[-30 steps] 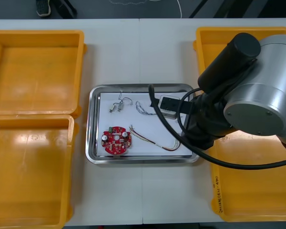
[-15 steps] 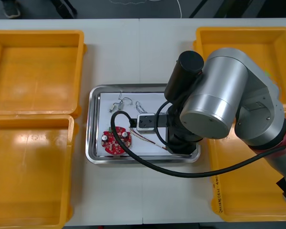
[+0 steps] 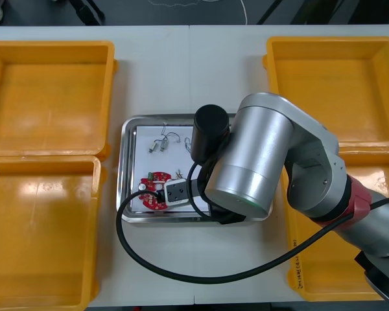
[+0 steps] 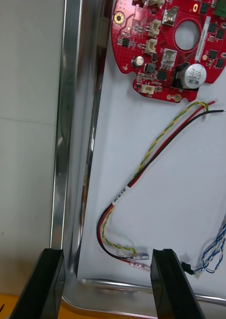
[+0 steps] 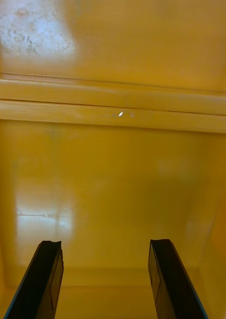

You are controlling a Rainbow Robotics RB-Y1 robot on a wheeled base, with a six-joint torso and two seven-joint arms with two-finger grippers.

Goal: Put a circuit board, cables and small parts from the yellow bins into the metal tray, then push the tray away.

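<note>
My right gripper [image 4: 105,285] is open low over a corner of the metal tray [image 4: 68,149]. One finger [image 4: 43,284] stands at the tray's rim. The other finger [image 4: 168,281] is over the white lining. The looped end of the red and yellow cable [image 4: 153,164] lies between them. Beyond it is the round red circuit board [image 4: 165,45], and a blue and white cable [image 4: 217,249] lies beside the second finger. From the front, my right arm [image 3: 253,162] covers much of the tray [image 3: 128,168]; the board [image 3: 150,189] and small metal parts [image 3: 162,144] show. My left gripper [image 5: 105,281] hangs open over a bare bin floor [image 5: 113,189].
Two yellow bins stand at the left [image 3: 48,97] [image 3: 39,233] and two at the right [image 3: 330,84] [image 3: 337,265], all looking bare inside. A thick black arm cable [image 3: 155,259] loops over the table in front of the tray. Bare table lies beyond the tray's far edge.
My right arm has swung left across the tray, from its right edge to the near-right part, and now covers the cables. The left arm has not moved.
</note>
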